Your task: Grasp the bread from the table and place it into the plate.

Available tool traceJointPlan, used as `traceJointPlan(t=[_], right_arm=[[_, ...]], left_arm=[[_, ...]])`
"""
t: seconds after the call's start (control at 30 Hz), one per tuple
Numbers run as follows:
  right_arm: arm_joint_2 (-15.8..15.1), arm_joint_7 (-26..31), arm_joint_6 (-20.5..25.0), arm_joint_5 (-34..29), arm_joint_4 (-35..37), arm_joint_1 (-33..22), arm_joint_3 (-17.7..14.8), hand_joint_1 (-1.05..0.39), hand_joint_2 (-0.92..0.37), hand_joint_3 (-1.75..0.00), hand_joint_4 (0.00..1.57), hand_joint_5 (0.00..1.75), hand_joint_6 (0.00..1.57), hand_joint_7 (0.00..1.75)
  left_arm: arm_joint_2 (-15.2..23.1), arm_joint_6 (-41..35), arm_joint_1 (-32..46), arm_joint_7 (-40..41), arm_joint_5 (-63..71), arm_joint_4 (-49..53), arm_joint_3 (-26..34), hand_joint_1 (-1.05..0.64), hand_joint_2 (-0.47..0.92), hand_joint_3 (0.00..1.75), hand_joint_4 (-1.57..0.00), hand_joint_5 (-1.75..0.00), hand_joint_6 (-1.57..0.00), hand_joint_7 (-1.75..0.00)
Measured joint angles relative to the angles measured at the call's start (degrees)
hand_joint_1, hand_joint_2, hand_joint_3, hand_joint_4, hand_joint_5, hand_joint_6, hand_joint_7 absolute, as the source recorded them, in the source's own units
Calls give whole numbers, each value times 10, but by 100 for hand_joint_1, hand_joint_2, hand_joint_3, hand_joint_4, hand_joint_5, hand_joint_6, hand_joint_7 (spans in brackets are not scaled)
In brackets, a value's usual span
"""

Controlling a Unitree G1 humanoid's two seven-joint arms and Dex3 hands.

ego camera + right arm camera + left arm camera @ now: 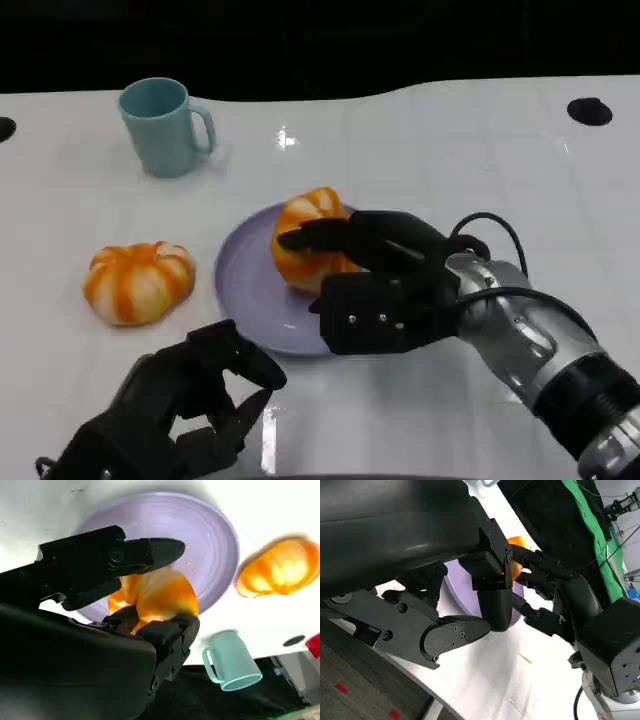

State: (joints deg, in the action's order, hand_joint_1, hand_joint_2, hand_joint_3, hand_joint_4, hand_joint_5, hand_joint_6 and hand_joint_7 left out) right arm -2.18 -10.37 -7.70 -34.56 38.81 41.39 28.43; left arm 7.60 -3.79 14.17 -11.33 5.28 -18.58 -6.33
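Observation:
An orange-and-white striped bread (305,225) stands on edge over the purple plate (245,285), gripped by my right hand (385,280), whose fingers wrap its near side. In the right wrist view the bread (160,597) sits between the fingers (150,550) and thumb, just above the plate (210,535); whether it touches the plate I cannot tell. A second, similar bread (138,282) lies on the table left of the plate. My left hand (185,400) hovers near the table's front edge, fingers loosely bent and holding nothing.
A teal cup (162,127) stands at the back left, behind the loose bread. A black round mark (589,111) sits at the far right of the white table. The table's front edge runs just under my left hand.

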Motion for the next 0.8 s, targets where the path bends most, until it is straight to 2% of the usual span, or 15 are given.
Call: traceJointPlan(t=[0.1, 0.17, 0.27, 0.33, 0.43, 0.67, 0.8], right_arm=[[-10, -12, 8, -11, -22, -1, 10, -71, -92, -28, 15, 28, 25, 0], [-20, -20, 14, -17, -41, -2, 13, -72, -92, -28, 24, 33, 22, 0], [-32, -30, 17, -23, -72, -7, 17, -70, -92, -25, 47, 42, 20, 0], [-39, -31, 16, -23, -94, -12, 17, -70, -92, -23, 63, 37, 20, 0], [-49, -35, 16, -23, -122, -21, 17, -69, -92, -21, 79, 29, 21, 1], [-64, -43, 16, -18, -175, -40, 10, -66, -92, -20, 97, 31, 25, 2], [-69, -46, 14, -11, -194, -45, 5, -61, -92, -16, 102, 33, 30, 4]], left_arm=[[0, 0, 0, 0, 0, 0, 0, -29, 78, 71, -75, -175, -63, -128], [0, 0, 0, 0, 0, 0, 0, -29, 78, 71, -75, -175, -63, -128], [0, 0, -1, 0, 0, 0, 0, -29, 78, 71, -75, -175, -63, -129], [0, 0, -1, 0, 0, 0, 0, -29, 78, 70, -75, -175, -63, -128], [0, 0, -1, 0, 0, 0, 1, -29, 78, 71, -75, -175, -63, -128], [1, 0, -1, 0, 0, 1, 1, -28, 78, 71, -76, -175, -63, -129], [1, 1, -1, 0, 0, 1, 1, -29, 78, 71, -77, -175, -63, -129]])
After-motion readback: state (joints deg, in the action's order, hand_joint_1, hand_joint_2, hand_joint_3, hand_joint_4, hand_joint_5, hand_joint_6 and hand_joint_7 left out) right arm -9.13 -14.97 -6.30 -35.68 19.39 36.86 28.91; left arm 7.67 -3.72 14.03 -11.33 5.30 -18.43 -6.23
